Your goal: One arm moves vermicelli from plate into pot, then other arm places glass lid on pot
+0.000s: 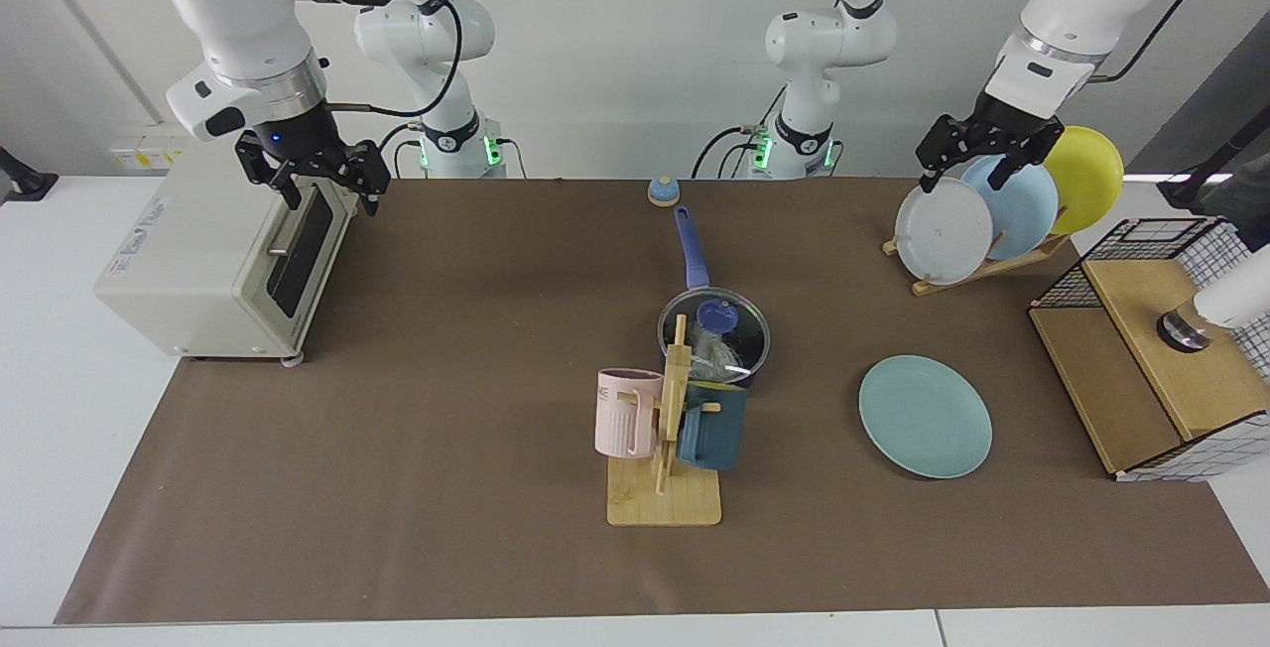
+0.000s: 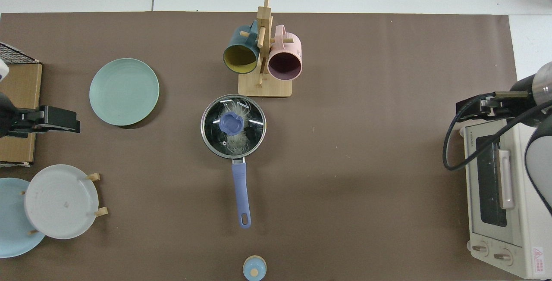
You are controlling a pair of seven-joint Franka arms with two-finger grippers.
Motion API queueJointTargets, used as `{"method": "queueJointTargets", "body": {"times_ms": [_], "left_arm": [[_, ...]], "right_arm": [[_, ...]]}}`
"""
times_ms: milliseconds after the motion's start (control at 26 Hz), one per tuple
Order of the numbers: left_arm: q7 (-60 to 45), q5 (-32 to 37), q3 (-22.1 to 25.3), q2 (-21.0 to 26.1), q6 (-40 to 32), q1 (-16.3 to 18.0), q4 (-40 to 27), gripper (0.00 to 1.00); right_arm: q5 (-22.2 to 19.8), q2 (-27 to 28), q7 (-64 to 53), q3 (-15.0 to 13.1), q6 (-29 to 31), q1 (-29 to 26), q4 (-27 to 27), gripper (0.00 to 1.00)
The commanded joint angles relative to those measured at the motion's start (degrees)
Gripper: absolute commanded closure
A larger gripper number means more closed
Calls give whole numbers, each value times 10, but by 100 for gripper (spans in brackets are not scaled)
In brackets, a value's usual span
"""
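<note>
Glass lid (image 2: 233, 126) sits on pot (image 1: 746, 370), vermicelli (image 2: 236, 142) inside; plate (image 2: 124, 92) bare. Right gripper (image 1: 319, 181) above toaster oven (image 1: 213, 260) and left gripper (image 1: 980, 166) over plate rack (image 1: 977, 268) each hold nothing, fingers apparently spread.

My two white jointed arms (image 1: 248, 12) have black joint bands, silver wrist rings and looping black cables. My bases glow green. Each ends in a black two-finger gripper, right gripper (image 1: 316, 174) and left gripper (image 1: 977, 153).

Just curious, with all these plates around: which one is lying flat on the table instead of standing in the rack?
The teal-green plate lies flat; the grey, light blue and yellow plates stand in the wooden rack.
</note>
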Motion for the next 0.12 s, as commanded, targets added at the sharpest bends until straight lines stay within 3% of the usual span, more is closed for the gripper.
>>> {"method": "queueJointTargets", "body": {"times_ms": [0, 77], "left_arm": [[-1, 9, -3, 2, -15, 3, 13, 0], [-1, 9, -3, 2, -15, 3, 13, 0]], "right_arm": [[10, -3, -16, 1, -3, -4, -3, 1], [10, -3, -16, 1, -3, -4, -3, 1]]}}
